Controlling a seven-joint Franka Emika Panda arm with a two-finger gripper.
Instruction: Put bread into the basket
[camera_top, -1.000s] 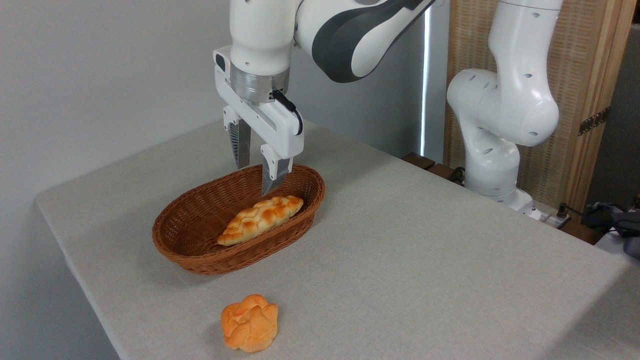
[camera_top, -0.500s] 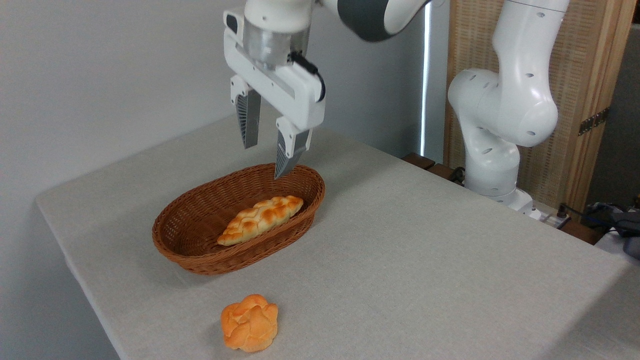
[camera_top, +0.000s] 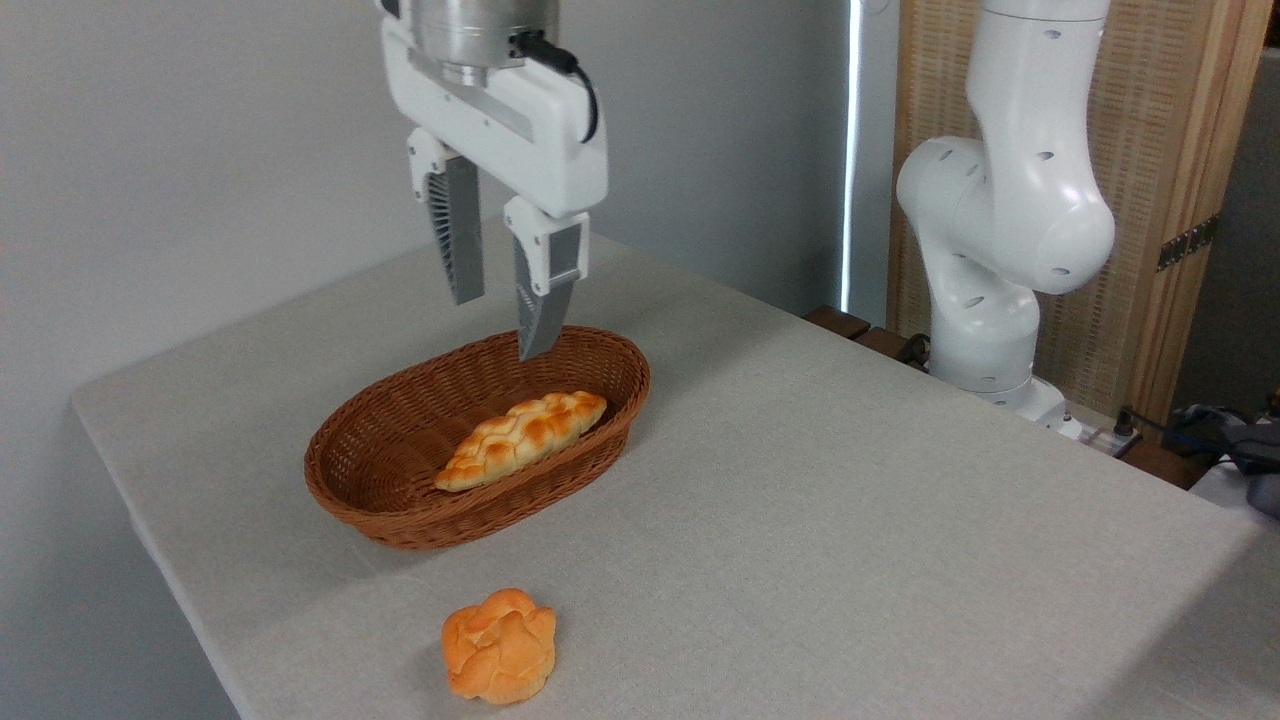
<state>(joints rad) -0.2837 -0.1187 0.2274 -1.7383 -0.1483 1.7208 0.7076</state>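
Note:
The bread (camera_top: 521, 440), a golden braided loaf with pointed ends, lies inside the reddish-brown wicker basket (camera_top: 372, 500), slanting along its right half. My gripper (camera_top: 497, 322) hangs above the basket's far rim, well clear of the loaf. Its two fingers are spread apart with nothing between them.
A small round orange knotted bun (camera_top: 499, 645) sits on the grey tablecloth near the front edge, in front of the basket. The arm's white base (camera_top: 985, 330) stands at the table's far right. The table's left edge runs close to the basket.
The gripper has risen from low over the basket to above its far rim, shifting slightly left, still open. The bread has stayed put in the basket.

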